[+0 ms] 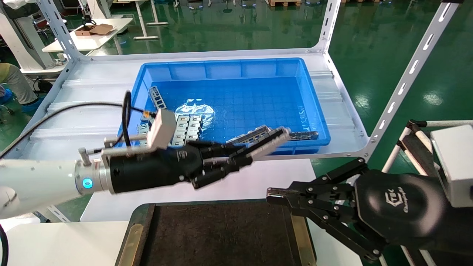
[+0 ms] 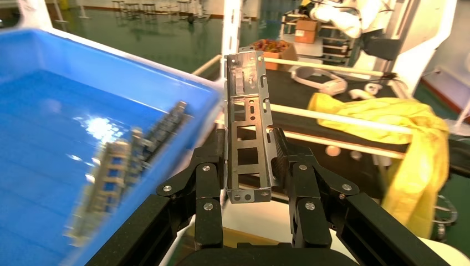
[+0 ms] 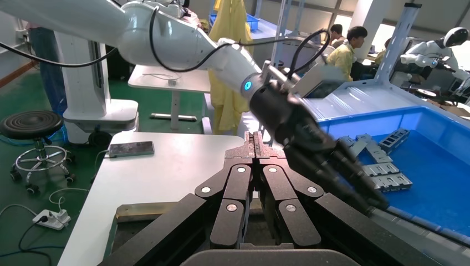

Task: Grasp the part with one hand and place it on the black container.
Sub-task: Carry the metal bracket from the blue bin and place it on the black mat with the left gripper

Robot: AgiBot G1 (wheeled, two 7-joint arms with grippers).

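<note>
The black container point(image 1: 221, 236) lies nearest on the desk point(image 1: 55, 244). The right claw point(image 3: 256, 145) idles clenched beside it; its logo lettering is illegible. Above, the left claw point(image 2: 249, 160) grasps the part point(image 2: 248, 127) near one end, over the blue bin point(image 1: 236, 70) front rim. Risk: long overhang may pivot or slip during transfer.

Blue bin point(image 1: 236, 70): sat on the white metal shelf.
Pale slotted plates point(image 1: 186, 127): lay inside the bin.
Phone point(image 3: 132, 148): lay flat.
</note>
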